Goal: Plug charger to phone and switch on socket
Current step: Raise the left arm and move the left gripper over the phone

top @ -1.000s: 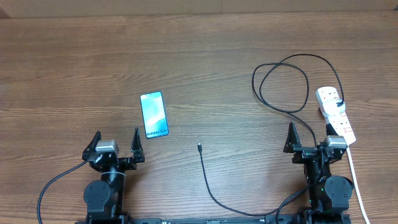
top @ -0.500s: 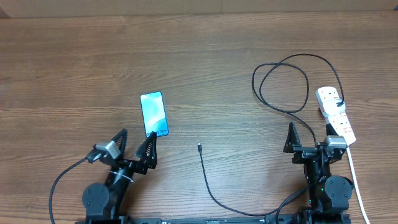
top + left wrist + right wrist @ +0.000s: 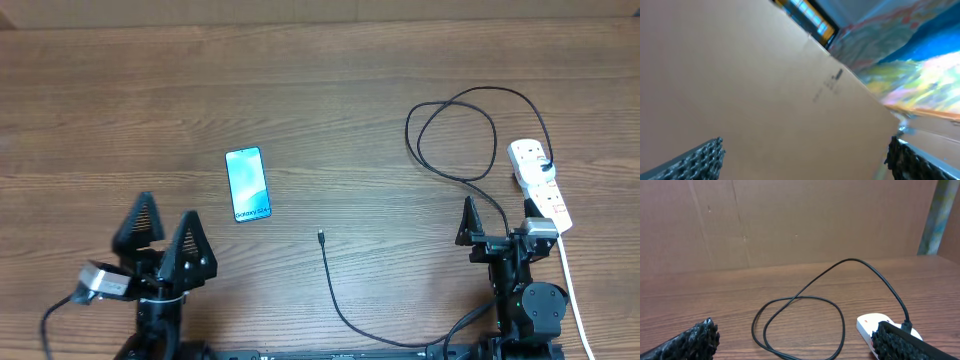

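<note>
overhead: bare wooden table [image 3: 330, 90]. the phone [image 3: 248, 184] lies face up at 1 o'clock of the left gripper [image 3: 167, 205], whose jaws are wide and empty. the charger [image 3: 338, 300] tip lies free at 4 o'clock of the phone, and its loop runs to the socket [image 3: 540, 183], at 1 o'clock of the right gripper [image 3: 497, 205], also wide and empty.
left wrist: tilted cardboard wall [image 3: 765, 75], blurred.
right wrist: charger loop on the table, socket end at 4 o'clock, cardboard wall behind.

Wooden table [image 3: 320, 90], brown cardboard wall [image 3: 805, 220]

Wood-grain table [image 3: 330, 90], glossy-screened phone [image 3: 248, 184]
</note>
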`<state>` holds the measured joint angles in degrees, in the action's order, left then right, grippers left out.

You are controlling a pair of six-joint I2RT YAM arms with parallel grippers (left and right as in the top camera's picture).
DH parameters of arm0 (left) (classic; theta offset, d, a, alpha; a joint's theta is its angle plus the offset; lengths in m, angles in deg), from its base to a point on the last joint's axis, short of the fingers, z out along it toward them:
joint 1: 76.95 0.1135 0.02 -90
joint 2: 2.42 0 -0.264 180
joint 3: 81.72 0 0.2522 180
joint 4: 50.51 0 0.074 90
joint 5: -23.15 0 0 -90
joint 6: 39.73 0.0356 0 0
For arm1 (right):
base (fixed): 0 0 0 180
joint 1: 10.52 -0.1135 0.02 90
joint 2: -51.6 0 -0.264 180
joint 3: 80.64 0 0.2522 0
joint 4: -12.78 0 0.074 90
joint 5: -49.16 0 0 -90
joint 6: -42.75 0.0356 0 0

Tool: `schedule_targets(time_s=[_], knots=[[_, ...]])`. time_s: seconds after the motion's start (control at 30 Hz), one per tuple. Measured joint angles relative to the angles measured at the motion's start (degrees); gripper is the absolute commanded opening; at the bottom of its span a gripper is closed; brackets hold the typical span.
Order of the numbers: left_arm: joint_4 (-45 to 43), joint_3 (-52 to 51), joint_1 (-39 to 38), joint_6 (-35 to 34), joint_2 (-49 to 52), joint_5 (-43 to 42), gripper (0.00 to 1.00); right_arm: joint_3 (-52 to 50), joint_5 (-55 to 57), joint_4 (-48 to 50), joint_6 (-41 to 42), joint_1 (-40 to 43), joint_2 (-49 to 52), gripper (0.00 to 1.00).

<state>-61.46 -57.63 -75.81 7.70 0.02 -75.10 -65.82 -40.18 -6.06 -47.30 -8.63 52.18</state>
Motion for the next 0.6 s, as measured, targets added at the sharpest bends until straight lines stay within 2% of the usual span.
schedule_targets(time_s=[0.17, 0.3, 0.47, 0.53, 0.6], knots=[[12.85, 17.07, 0.00, 10.43, 6.71, 0.26, 1.00, 0.00, 0.00, -0.07, 0.00, -0.02, 0.00, 1.00], [36.70, 37.03, 0.00, 17.38, 18.25, 0.37, 1.00, 0.00, -0.02, 0.00, 0.02, 0.00, 0.02, 1.00], [74.05, 66.69, 0.00, 24.48, 41.00, -0.31, 1.00, 0.00, 0.00, 0.00, -0.02, 0.00, 0.00, 1.00], [87.03, 77.46, 0.00, 26.43, 50.62, -0.79, 1.00, 0.00, 0.02, -0.04, -0.04, -0.02, 0.02, 1.00], [96.28, 86.16, 0.00, 27.58, 59.21, -2.45, 1.00, 0.00, 0.02, -0.07, 0.02, 0.00, 0.02, 1.00]])
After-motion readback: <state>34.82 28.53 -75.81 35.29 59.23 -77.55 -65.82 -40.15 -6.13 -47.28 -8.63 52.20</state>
